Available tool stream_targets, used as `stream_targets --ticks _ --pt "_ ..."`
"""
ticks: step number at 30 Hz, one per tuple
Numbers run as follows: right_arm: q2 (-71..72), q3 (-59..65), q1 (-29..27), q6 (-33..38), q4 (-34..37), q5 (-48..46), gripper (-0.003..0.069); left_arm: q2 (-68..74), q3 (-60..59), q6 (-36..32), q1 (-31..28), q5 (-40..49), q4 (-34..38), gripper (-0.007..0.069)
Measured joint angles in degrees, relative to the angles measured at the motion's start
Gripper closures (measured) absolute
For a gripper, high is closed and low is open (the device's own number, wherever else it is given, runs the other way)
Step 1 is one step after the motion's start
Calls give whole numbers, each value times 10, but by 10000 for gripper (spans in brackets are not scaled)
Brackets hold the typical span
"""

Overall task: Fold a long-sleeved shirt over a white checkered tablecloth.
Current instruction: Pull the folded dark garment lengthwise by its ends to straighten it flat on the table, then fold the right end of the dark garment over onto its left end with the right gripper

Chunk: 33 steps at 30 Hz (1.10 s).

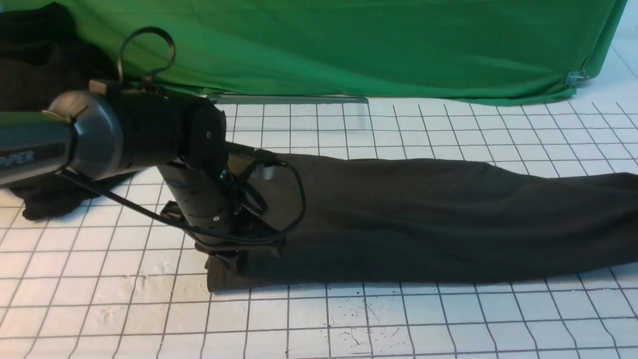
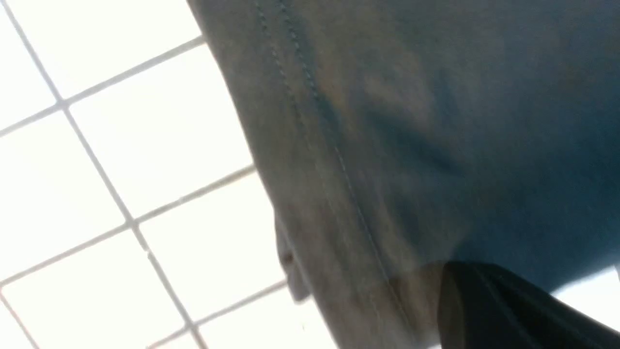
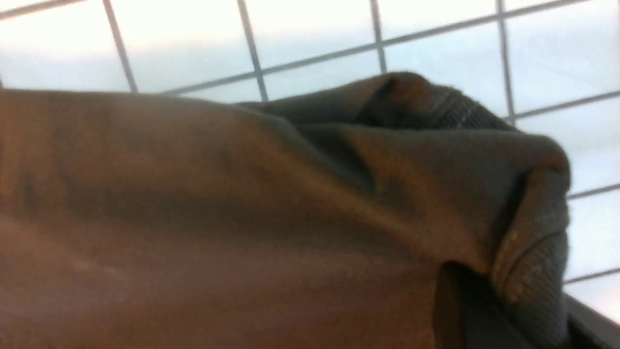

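The long-sleeved shirt (image 1: 423, 219) lies as a long dark band across the white checkered tablecloth (image 1: 398, 319), running off the right edge of the front view. No print shows. My left gripper (image 1: 234, 262) points down at the band's near left corner and is shut on the shirt; the left wrist view shows a dark finger (image 2: 489, 310) pinched into the stitched hem (image 2: 339, 169). My right arm is outside the front view. In the right wrist view, shirt cloth (image 3: 242, 218) with a ribbed edge (image 3: 533, 271) bunches over a dark finger (image 3: 474, 315), gripped.
A bright green cloth (image 1: 349, 50) hangs along the back, clipped at its far right corner. A black shapeless heap of cloth (image 1: 35, 60) sits at the back left behind my left arm. Ink specks (image 1: 359, 324) mark the tablecloth near the front.
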<state>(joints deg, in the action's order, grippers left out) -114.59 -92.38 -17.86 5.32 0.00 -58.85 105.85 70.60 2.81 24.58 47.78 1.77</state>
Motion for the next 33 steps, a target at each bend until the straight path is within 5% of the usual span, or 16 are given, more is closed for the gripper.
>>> stream_targets --ticks 16,26,33 --pt "75 -39 32 2 11 -84 616 -28 0 61 -37 35 -70 624" --pt "118 -45 228 -53 28 -105 616 -98 0 53 -123 64 -30 624" --pt "101 -68 398 -93 113 -46 616 -100 0 28 -141 85 -1 624"
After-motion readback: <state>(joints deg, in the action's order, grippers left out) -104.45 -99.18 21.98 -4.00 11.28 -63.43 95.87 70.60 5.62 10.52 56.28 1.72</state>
